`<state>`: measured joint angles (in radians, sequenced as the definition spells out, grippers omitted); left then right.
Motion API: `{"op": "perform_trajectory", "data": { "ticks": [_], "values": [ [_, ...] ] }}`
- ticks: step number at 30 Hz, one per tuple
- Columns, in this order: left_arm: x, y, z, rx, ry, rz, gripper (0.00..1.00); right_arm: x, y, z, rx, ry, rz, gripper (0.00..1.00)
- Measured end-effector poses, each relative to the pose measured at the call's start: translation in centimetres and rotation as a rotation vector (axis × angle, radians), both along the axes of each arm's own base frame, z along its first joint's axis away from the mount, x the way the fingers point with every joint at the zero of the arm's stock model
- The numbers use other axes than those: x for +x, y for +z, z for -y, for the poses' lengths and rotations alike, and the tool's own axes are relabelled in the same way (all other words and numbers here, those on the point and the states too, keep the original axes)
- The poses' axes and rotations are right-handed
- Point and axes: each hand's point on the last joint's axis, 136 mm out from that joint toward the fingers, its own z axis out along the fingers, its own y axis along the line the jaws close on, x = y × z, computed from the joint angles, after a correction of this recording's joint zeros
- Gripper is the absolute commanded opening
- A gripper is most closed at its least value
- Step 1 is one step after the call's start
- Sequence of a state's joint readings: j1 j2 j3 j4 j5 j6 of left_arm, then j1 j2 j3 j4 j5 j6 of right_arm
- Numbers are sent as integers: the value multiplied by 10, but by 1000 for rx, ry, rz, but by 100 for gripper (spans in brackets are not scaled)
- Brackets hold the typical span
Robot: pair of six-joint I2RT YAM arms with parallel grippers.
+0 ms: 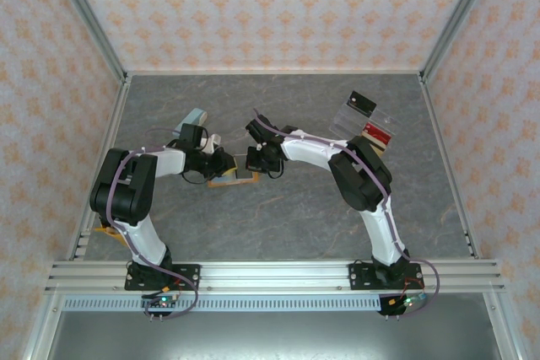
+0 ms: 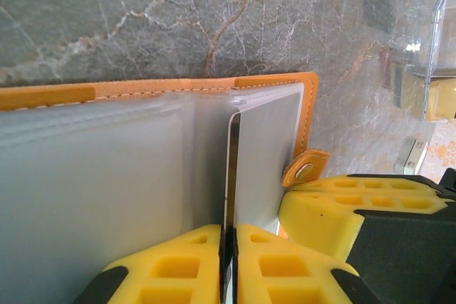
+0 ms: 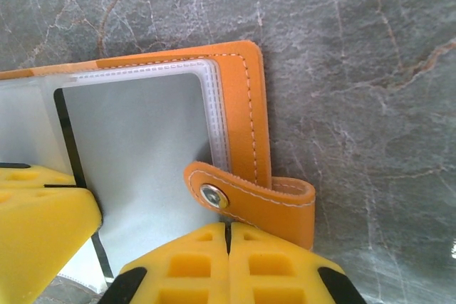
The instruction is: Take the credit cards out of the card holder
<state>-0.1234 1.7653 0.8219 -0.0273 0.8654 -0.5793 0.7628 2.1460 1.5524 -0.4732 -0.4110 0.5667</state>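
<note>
The orange card holder (image 1: 229,181) lies open on the grey table between both arms, with its greyish pockets (image 2: 107,183) facing up. In the left wrist view, my left gripper (image 2: 229,236) is part open around the thin edge of a credit card (image 2: 232,169) that stands edge-on at a pocket's mouth. From the right wrist, that card shows as a dark strip (image 3: 71,140) beside the left finger (image 3: 43,233). My right gripper (image 3: 228,231) is shut, its tips at the holder's (image 3: 249,105) edge just under the orange snap strap (image 3: 249,201). Nothing shows between its pads.
A clear plastic tray (image 1: 371,120) stands at the back right with a black block (image 1: 363,102) and a red card (image 1: 379,132) in it. A pale-blue box (image 1: 196,115) lies behind the left gripper (image 1: 221,160). Patterned walls close in on three sides.
</note>
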Motion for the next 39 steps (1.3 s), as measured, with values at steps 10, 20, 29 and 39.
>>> {"op": "perform_trajectory", "data": {
  "ticks": [10, 20, 29, 39],
  "values": [
    [2, 3, 0, -20, 1, 6, 9, 2, -1, 2, -16, -9, 8, 3],
    [0, 2, -2, -28, 5, 1, 8, 4, -1, 3, -16, -30, 3, 3],
    [-6, 4, -3, -26, 5, 5, 8, 5, -1, 4, -14, -42, 3, 3],
    [-9, 1, -5, -11, 12, -14, 7, 6, -1, 4, -12, -56, 1, 3]
  ]
}}
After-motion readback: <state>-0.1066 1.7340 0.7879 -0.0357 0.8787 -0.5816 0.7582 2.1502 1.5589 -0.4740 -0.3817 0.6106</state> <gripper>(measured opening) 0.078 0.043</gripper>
